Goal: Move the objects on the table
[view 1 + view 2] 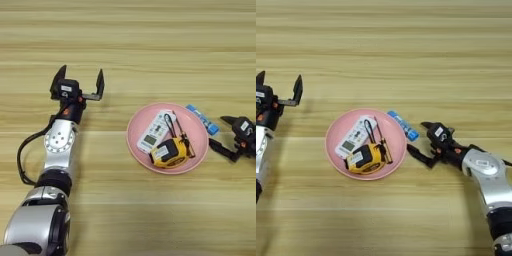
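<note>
We are working over the table, with the pink plate as our landmark. Our left gripper is hanging well to the left of the plate, fingers spread wide and holding nothing. Our right gripper is sitting just right of the plate, fingers parted and empty, its tips pointing toward the tube.

On the plate, the remote is lying on the far-left part with a strap looping across it from the tape measure, which is resting on the near side. The tube is lying at the plate's far-right rim, almost entirely off it (touching or just beside, we cannot tell).

We are judging the tape measure dense and stiff, best pinched across its flat sides. The remote looks light and slick; take its long edges. The tube may roll; pinch it across its middle.

The right eye view is showing our whole right forearm; the left eye view is showing our left arm in full.
</note>
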Robot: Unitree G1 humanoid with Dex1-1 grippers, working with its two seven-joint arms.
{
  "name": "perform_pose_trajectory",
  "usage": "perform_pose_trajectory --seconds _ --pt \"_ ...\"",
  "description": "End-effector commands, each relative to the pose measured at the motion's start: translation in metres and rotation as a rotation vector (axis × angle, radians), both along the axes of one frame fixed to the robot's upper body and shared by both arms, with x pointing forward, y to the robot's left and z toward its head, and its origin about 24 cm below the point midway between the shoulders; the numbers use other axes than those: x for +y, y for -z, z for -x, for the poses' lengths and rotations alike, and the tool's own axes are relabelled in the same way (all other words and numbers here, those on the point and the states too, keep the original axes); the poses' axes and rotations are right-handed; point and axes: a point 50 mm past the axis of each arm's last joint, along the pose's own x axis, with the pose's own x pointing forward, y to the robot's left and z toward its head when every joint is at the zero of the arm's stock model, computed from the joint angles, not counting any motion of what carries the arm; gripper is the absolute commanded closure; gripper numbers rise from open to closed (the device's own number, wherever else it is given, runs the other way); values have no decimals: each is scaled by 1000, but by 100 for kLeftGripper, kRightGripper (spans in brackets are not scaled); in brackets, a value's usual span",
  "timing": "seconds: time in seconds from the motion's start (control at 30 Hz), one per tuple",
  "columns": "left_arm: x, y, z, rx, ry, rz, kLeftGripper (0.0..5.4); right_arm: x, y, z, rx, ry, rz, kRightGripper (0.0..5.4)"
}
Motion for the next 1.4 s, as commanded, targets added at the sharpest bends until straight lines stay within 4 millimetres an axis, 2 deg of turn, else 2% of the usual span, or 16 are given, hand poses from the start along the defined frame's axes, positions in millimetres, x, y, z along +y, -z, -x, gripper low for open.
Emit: perform_pose_trajectory --seconds 0.03,0.6,0.93,1.23,1.4 --pt "1 -2 -1 -10 0 -2 0 3 1 -4 1 -3 13 174" --pt "0 -3 -2 -11 -1 0 0 4 0 -6 -6 -1 5 398" --pt "0 -3 -3 -13 1 -2 0 1 -6 -8 -31 18 -10 401" --pt "0 -3 -3 -10 3 -1 0 -2 -35 -15 -176 49 -112 401" --pt "0 -3 -4 -10 4 -2 0 0 -40 -14 -200 32 -126 401"
